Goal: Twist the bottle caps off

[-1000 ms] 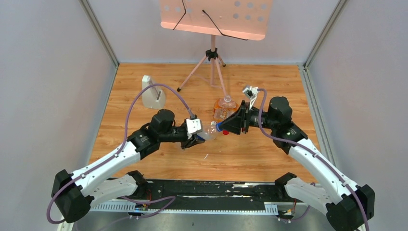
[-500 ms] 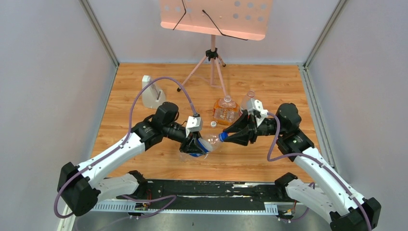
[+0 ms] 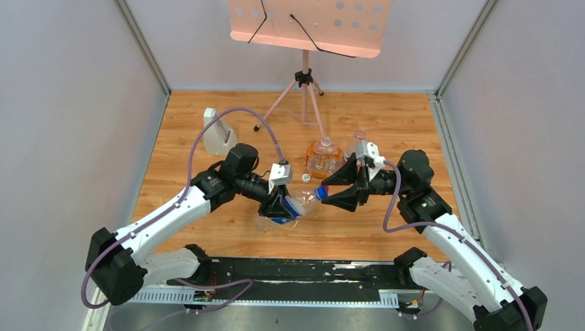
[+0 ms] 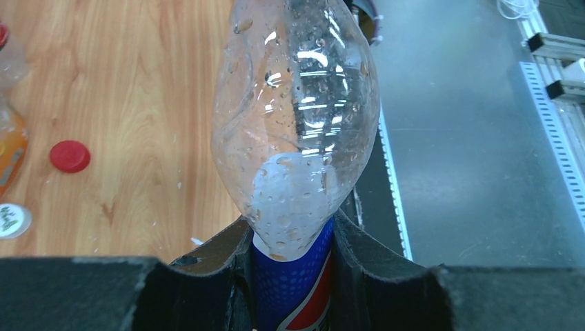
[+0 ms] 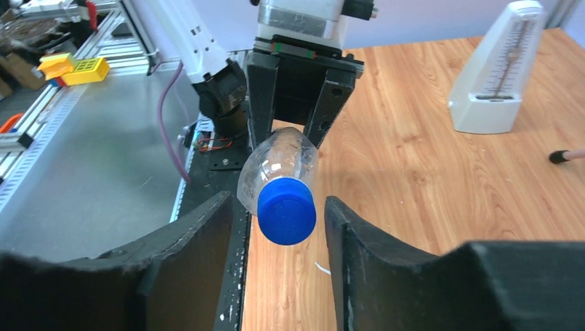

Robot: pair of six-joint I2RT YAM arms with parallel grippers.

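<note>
**Right tool.** The right tool [image 5: 277,200] stands part open. Its two fingers flank the blue cap [image 5: 286,210], one on each side, and in the right wrist view a gap shows between each finger and the cap. It holds nothing.

**Left tool.** The left tool [image 4: 292,241] is closed on the Pepsi bottle [image 4: 296,124], clamping the blue-labelled body. The clear shoulder and neck project beyond its fingers, and the bottle is held off the counter [image 3: 386,227].

**Governing relation.** In the top view the bottle's long axis runs from lower left to upper right of centre frame. The base lies toward the left arm and the capped neck points straight into the mouth of the right tool. The cap therefore lies directly ahead of the right tool, on its approach line. The right arm is the nearer to the cap; the left arm serves only as the clamp.

**Next move (judgement).** The right tool must close squarely on the cap rim before turning about the bottle axis. The cap sits about centred between the fingers, but an uneven closure could push the neck aside.

**Surroundings.** A loose red cap [image 4: 70,156] and a white cap [image 4: 12,221] lie on the counter, left edge of the left wrist view. The orange-labelled bottle [image 3: 322,157] stands upright at centre frame, behind the tools. A metronome [image 5: 493,83] stands at upper right of the right wrist view.
</note>
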